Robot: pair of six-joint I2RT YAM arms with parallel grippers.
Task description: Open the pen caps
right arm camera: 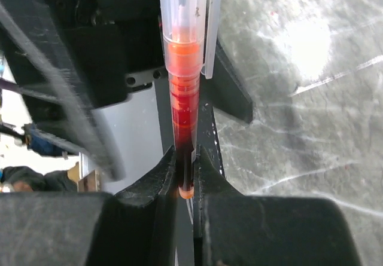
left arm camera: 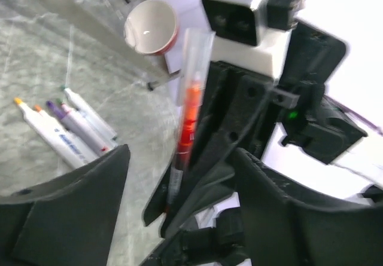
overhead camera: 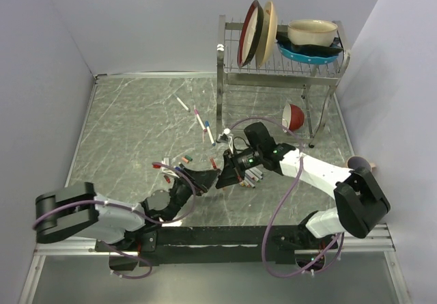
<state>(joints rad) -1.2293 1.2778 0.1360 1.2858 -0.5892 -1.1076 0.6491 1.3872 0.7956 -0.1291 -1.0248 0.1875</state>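
Pen cap [right arm camera: 182, 9], clear, on a red pen [right arm camera: 182, 104], pen's thin end clenched in right claw [right arm camera: 185, 164], left claw [left arm camera: 181, 157] released, jaws wide either side.

A grey-green marbled table top [overhead camera: 136, 126], veined white, spreads beneath the right pincer [overhead camera: 222, 180] on every side. Beyond the pincer and to its right, a metal wire dish rack [overhead camera: 222, 58] stands before the pale lilac back wall [overhead camera: 150, 17]. Matching side walls [overhead camera: 34, 78] flank it. Bright glare [right arm camera: 308, 42] lies on the marble ahead of the pincer.
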